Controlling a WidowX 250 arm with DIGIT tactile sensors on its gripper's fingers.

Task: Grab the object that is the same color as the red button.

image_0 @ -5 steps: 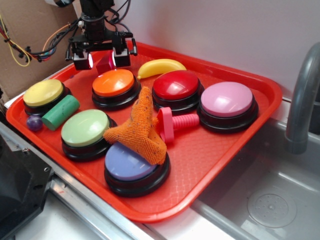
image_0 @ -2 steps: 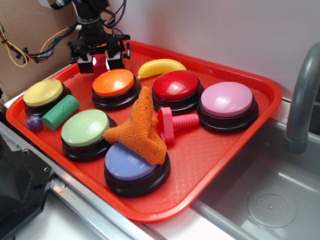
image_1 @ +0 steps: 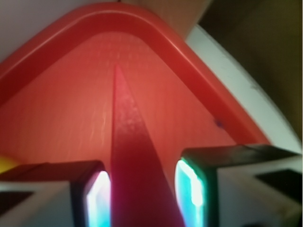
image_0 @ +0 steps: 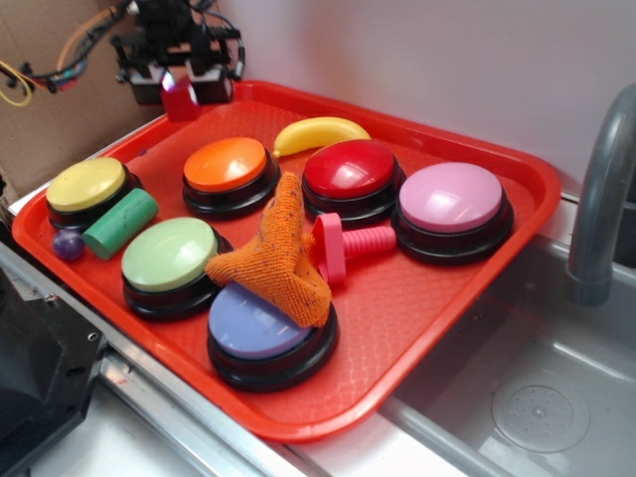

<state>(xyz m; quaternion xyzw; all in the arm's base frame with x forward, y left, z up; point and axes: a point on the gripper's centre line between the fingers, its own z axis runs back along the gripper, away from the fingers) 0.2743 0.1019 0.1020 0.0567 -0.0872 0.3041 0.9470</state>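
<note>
The tool (image_0: 180, 81) is black with boxy fingers (image_1: 54, 191), glowing pads inside, and yellow and orange wires (image_0: 75, 45) behind.

The gripper (image_0: 180, 87) hangs from an upright wrist, fingers pointing down. Its two pads (image_1: 100, 198) are closed on the block (image_0: 180, 98), which sits between them with its tip poking out below.
</note>
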